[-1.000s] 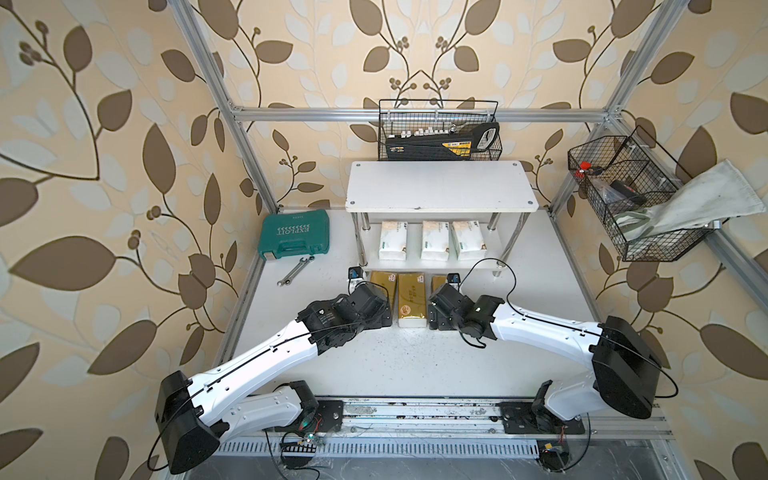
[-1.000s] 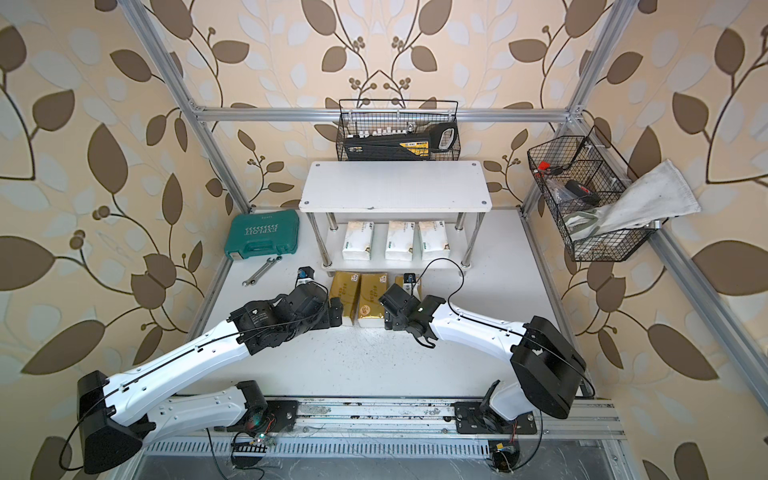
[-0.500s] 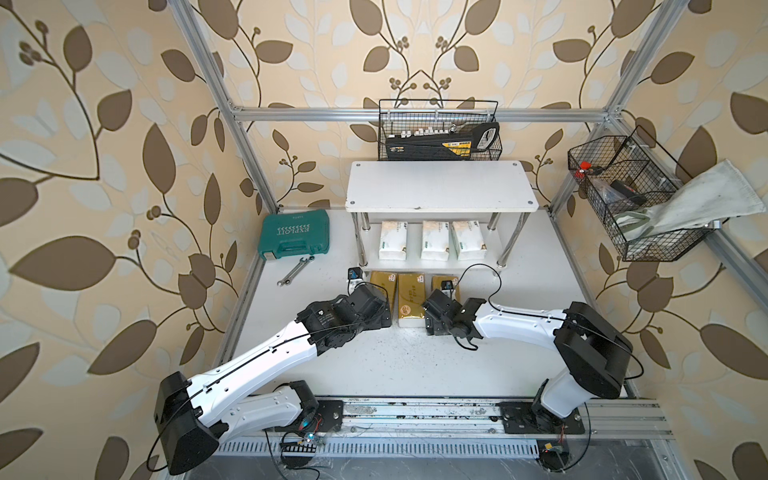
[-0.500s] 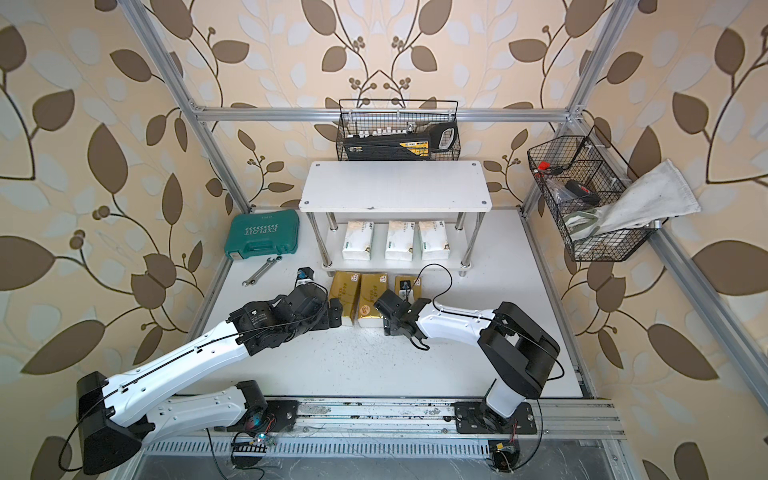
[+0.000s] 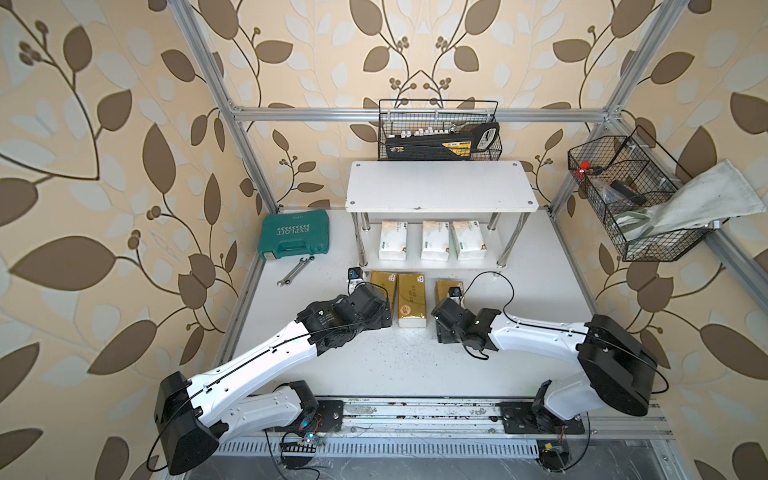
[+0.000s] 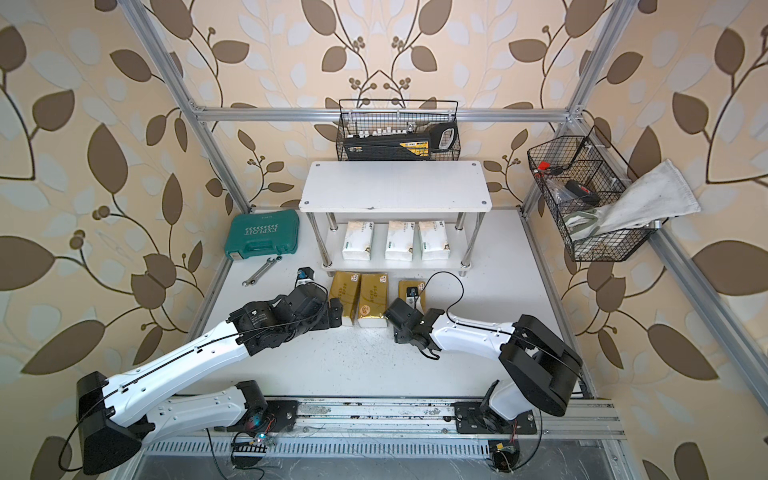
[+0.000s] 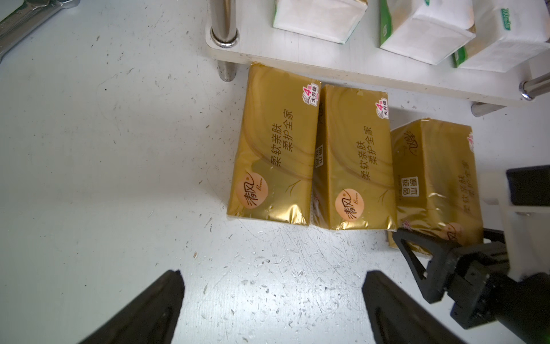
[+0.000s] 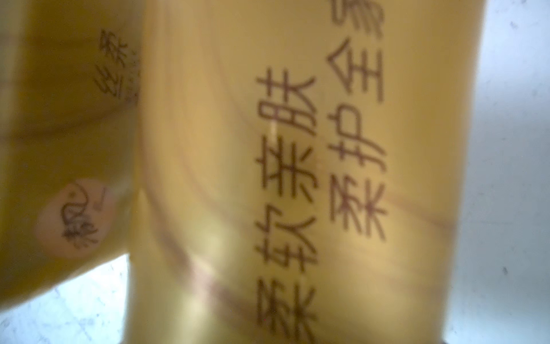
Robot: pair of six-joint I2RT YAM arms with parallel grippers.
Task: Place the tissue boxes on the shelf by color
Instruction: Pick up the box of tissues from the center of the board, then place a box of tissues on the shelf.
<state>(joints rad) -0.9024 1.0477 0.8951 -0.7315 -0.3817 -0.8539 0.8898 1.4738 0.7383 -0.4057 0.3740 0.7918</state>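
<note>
The right claw [image 7: 443, 238] is closing around the near end of the gold pack [image 7: 437, 166] at the row's three o'clock. Two gold packs [image 7: 273, 143] labelled 清风 lie beside it on the desk [image 7: 119, 149], before the shelf [image 7: 256, 44]. The left claw [image 7: 273, 277] is spread. The teal case [image 5: 296, 235] reads EXPLOIT.

Glossy, foil-like film on gold packs [image 7: 273, 149], crinkled at the ends. Smooth, duller wrap on white packs [image 7: 425, 32]. Matt white board on shelf [image 5: 440, 191], shiny chrome legs [image 7: 223, 15]. Scuffed, speckled white table [image 7: 104, 149]. Matt teal plastic case [image 5: 295, 235]; bright metal wrench [image 5: 296, 272]; black wire baskets [image 5: 656, 249]; rough, off-white cloth [image 5: 698, 199].
</note>
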